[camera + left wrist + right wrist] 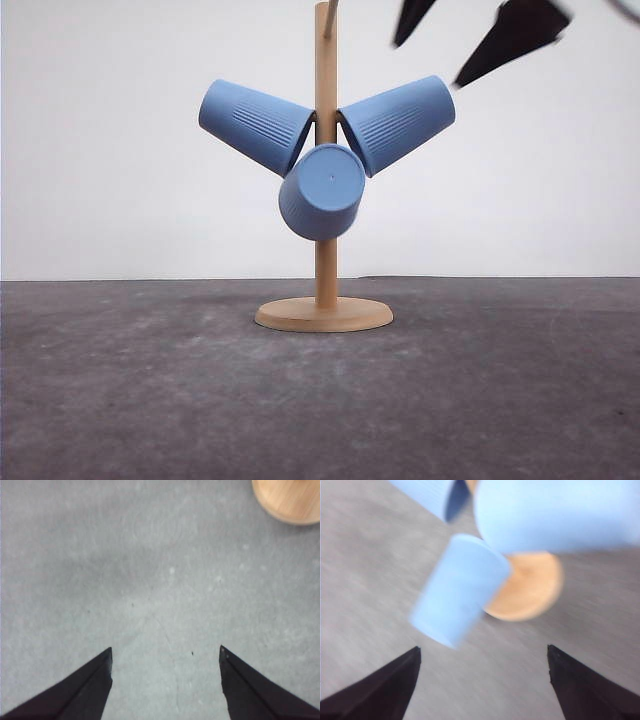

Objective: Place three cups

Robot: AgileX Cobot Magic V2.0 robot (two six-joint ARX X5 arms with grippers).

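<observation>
**Three cups hanging on the wooden rack**

The grey bench (120,400) is carrying a wooden cup rack (325,300). Three light-blue cups (322,192) are hanging on its pegs, bases outward. The right gripper (470,35) is hovering above the right-hand cup, fingers spread wide, empty. The left gripper (165,652) is hanging over bare bench, fingers wide.

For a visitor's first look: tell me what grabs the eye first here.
Three blue cups hang mouth-inward on a wooden rack mid-table: one angled left, one right, one facing the camera. The right gripper, jaws open, hangs above the right-hand cup.
</observation>
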